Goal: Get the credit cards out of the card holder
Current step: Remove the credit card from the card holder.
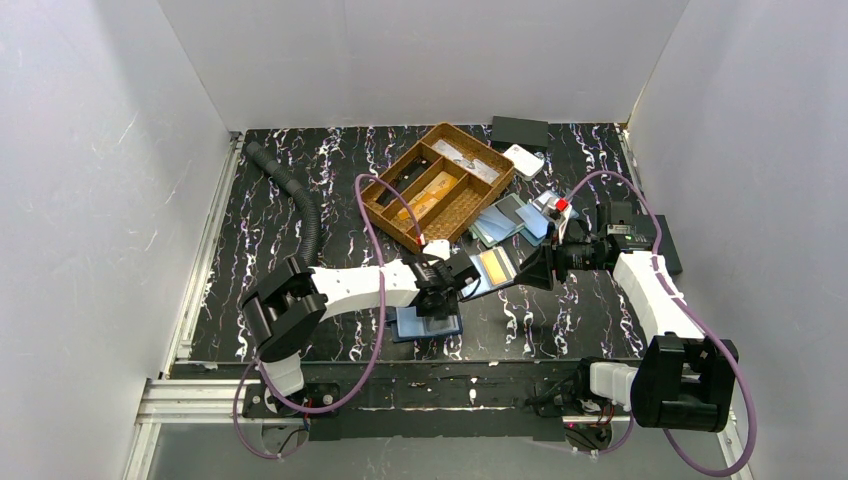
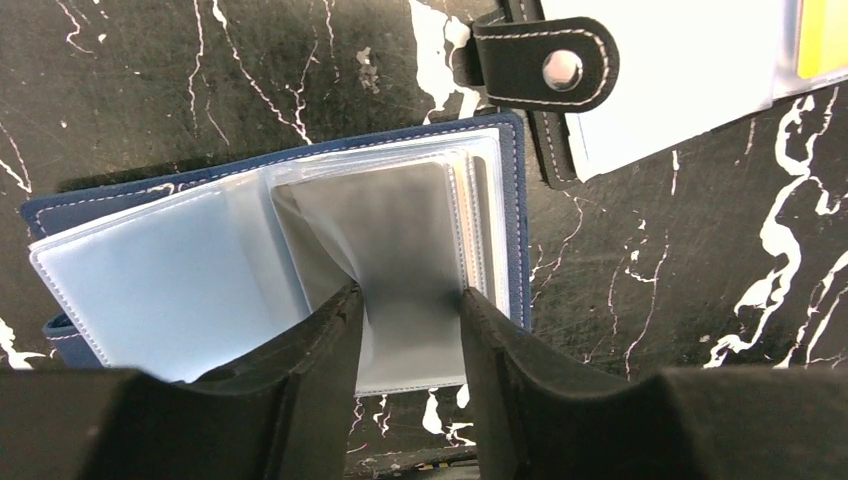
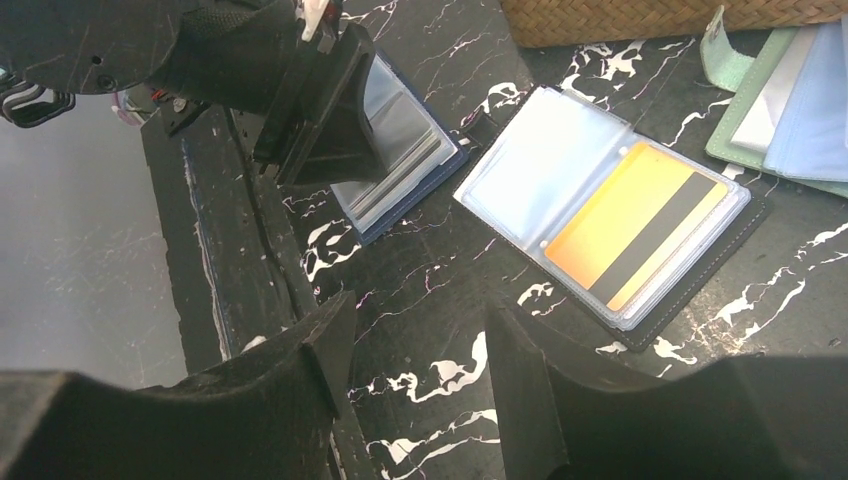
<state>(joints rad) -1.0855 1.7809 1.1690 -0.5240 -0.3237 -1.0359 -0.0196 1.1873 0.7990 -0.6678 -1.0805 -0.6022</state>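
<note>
- Left gripper fills the bottom of its wrist view, fingers set a little apart over the blue card holder.
- One clear sleeve of that holder rises into the gap between the fingers. Whether they pinch it or merely flank it cannot be told.
- Its other sleeves look clear and grey, and no card colour shows in them.
- Right gripper sits at the bottom of its wrist view, jaws spread and nothing between them, above bare marbled table.
- A second, black card holder lies open at the centre right of the right wrist view, just beside the blue one and apart from it.
- A yellow-orange credit card with a dark stripe lies inside the right-hand clear pocket of the black holder. The left-hand pocket looks pale.
- From the top view, both holders lie at the centre of the frame, the blue one under the left gripper and the black one between the two grippers.
- A wicker basket stands above them, with pale blue and green holders just to its right.
</note>
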